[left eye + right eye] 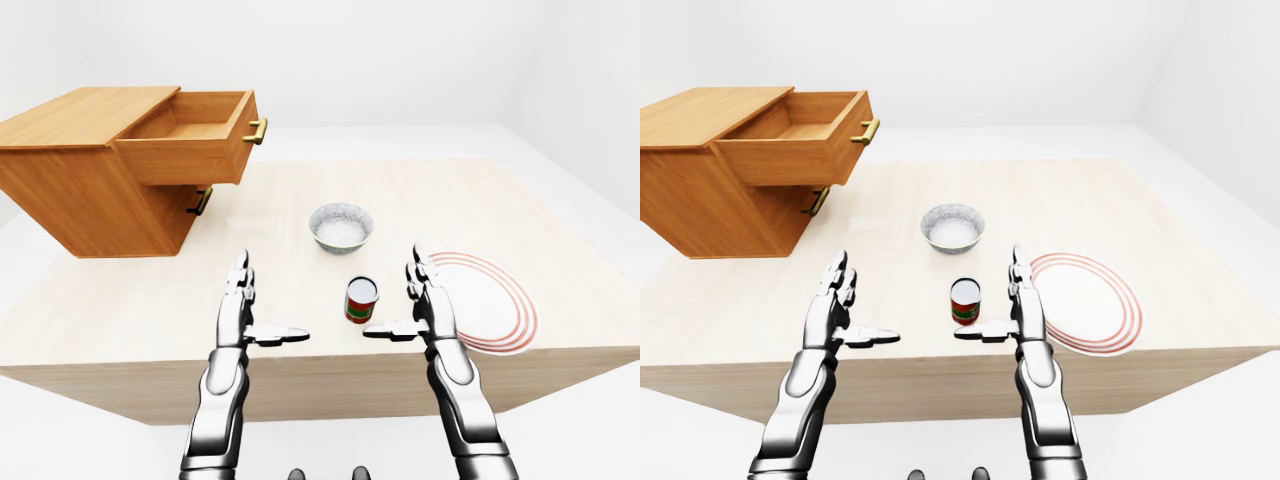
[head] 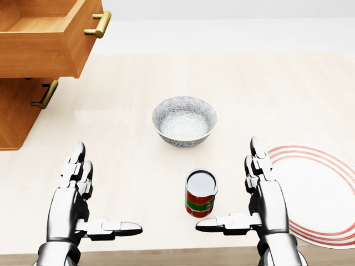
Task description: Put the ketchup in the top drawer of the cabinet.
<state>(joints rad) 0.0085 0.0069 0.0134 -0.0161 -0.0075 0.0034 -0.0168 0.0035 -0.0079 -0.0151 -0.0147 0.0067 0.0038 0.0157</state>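
Both hands hover over the counter (image 2: pixel 138 88), fingers extended, thumbs pointing inward, gripping nothing. The left hand (image 2: pixel 75 208) sits at 8 o'clock and the right hand (image 2: pixel 260 202) at 3 o'clock of the upright ketchup can (image 2: pixel 200 193). The top drawer (image 1: pixel 190 140) stands open at 11 o'clock.

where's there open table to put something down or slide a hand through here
Bare wood lies between the cabinet and the bowl, running down to the left hand. The table's stretch above the plate is also free. Tightest spot: the can sits close beside the right hand, with the bowl just above it.
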